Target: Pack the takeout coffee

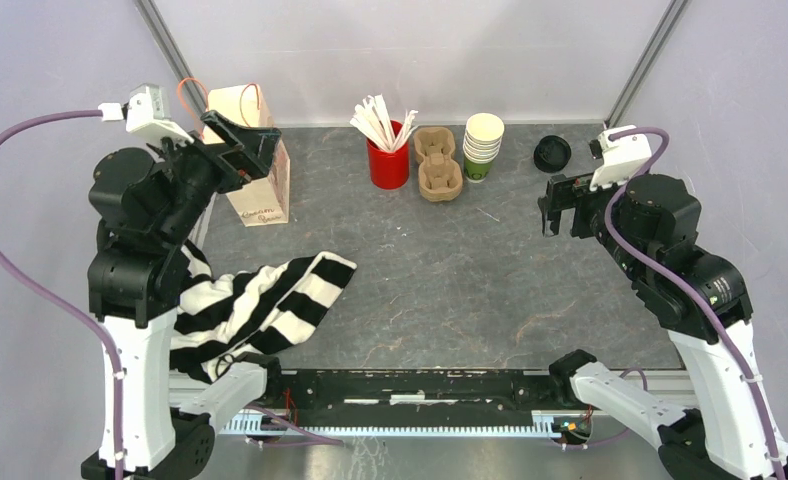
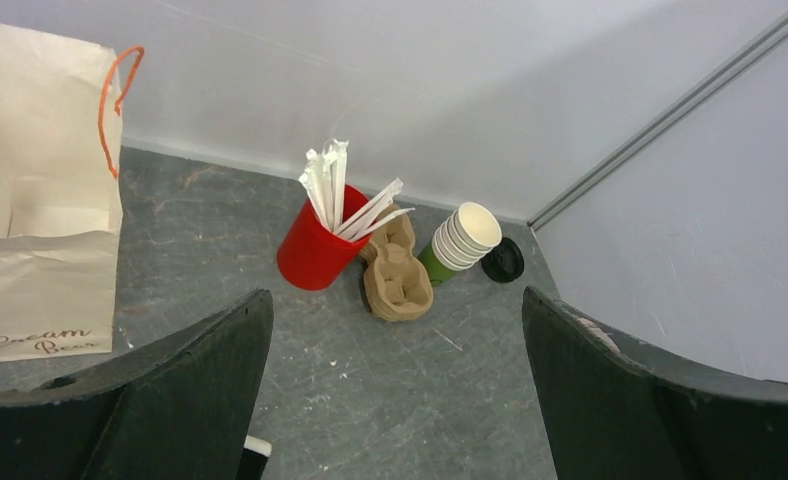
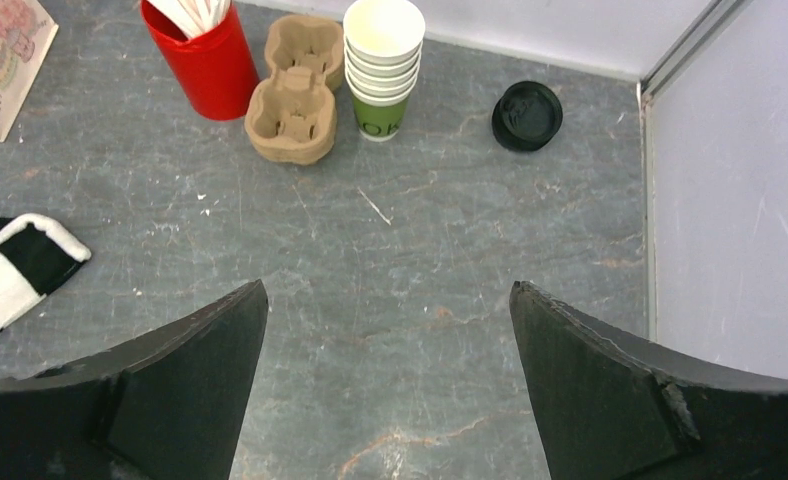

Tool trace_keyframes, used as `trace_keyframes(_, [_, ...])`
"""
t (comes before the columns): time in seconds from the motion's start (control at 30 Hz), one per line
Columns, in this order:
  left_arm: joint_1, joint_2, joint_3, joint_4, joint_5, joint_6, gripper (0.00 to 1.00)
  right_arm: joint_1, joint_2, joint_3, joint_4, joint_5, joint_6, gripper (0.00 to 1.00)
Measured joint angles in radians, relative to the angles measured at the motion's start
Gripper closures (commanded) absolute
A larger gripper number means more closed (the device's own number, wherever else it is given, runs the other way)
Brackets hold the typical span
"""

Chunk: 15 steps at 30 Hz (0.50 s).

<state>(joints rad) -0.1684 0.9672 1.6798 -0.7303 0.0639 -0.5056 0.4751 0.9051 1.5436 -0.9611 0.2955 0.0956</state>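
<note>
Green paper with a black plastic top is what the takeout coffee should look like, and I can't spot a lidded cup anywhere. Closest thing is a stack of lidless green cups (image 3: pixel 382 70) at the far side of the bench (image 3: pixel 420 270), just beside a pulp cup carrier (image 3: pixel 292 100), with a lone black lid (image 3: pixel 527 115) near it toward the right wall. A paper bag (image 1: pixel 255 170) stands far left. The left gripper (image 2: pixel 395 400) and right gripper (image 3: pixel 390 390) both hang wide open, holding nothing. My guess: a paper cup is light and crushes easily, so pinch the side wall gently below the rim. The lid looks slick.
</note>
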Motion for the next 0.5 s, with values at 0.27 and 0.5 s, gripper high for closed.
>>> trace_keyframes(0.27, [0.023, 0.043, -0.018, 0.000, 0.063, 0.000, 0.01, -0.023, -0.017, -0.066, -0.014, -0.045, 0.024, 0.02])
trace_keyframes(0.5, [0.028, 0.038, -0.061, -0.002, 0.106, 0.000, 0.00, -0.026, 0.024, -0.144, 0.007, -0.111, 0.043, 0.03])
